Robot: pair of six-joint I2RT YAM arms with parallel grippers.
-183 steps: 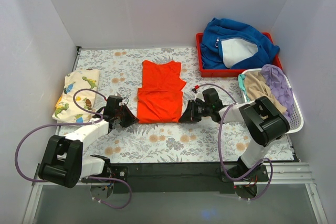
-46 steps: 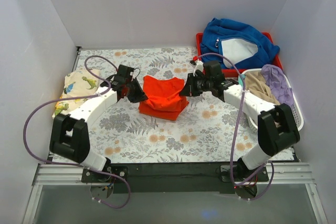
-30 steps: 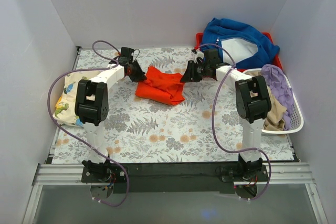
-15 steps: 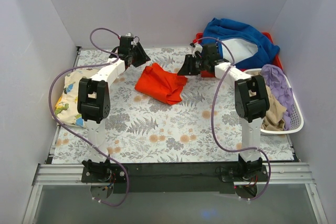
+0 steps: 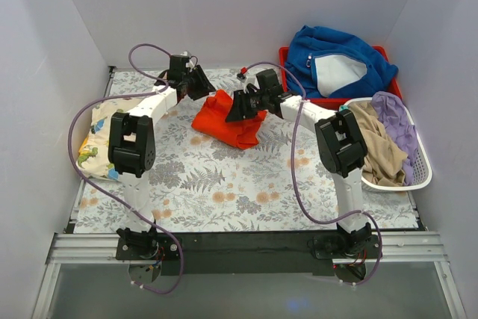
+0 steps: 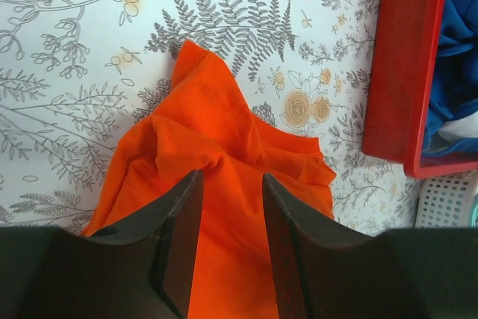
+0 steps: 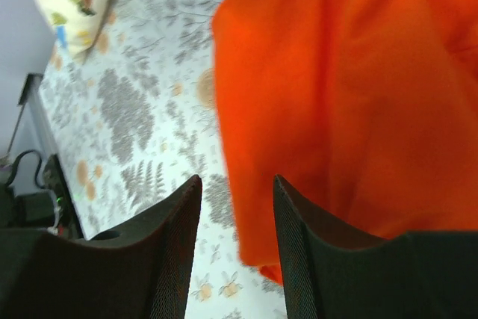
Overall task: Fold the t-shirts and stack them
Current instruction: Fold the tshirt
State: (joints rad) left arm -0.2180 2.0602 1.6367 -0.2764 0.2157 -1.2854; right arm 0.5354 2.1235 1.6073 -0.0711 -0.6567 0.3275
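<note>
The soft orange-red t-shirt (image 5: pixel 226 120) lies rumpled, wedge-shaped, toward 12 o'clock on the floral table (image 5: pixel 246 192). The left gripper (image 5: pixel 202 84) at its 11 o'clock edge and the right gripper (image 5: pixel 231 107) over it both gape, holding nothing. Flat table stretches toward 6 o'clock.

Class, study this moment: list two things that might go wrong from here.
1. The orange t-shirt lies bunched and skewed, one corner poking out; stacked like this, the pile would likely be uneven.
2. The right gripper hangs open close above it, so moving off might snag a layer and undo the fold.
</note>
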